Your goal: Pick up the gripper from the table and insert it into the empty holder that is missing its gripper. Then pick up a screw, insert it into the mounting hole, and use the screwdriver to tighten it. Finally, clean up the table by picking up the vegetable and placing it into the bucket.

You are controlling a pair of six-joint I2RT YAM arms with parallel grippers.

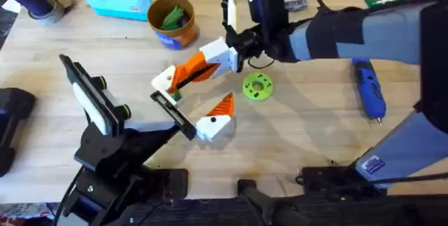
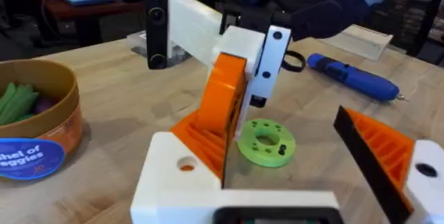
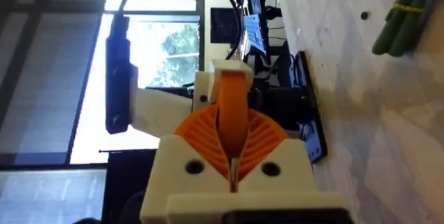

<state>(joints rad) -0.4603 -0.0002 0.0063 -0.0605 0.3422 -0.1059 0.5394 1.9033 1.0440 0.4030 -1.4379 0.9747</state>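
While the right end effector (image 1: 213,54) is clamped on the loose bright orange tapering plastic finger (image 1: 190,68), the work stands at the first step: seating that piece in the bare white printed block (image 1: 163,80) at the left end of the black bar (image 1: 175,114). The finger's lower end touches the block and leans up and right from it. The left end effector (image 1: 187,103) has its two blocks spread apart, with nothing gripped between them.

The next move probably calls for pressing the finger fully home so the block's mounting hole lines up, then letting go to fetch a screw. The blue pen-shaped electric screwdriver (image 1: 369,89) lies untouched at the right of the counter (image 1: 315,135), and a green round disc with holes (image 1: 257,86) sits just right of the work.

The round orange-brown bucket (image 2: 41,113), at the far side, already holds green pieces. Its blue label (image 2: 28,156) reads "...hel of veggies"; the first letters are cut off
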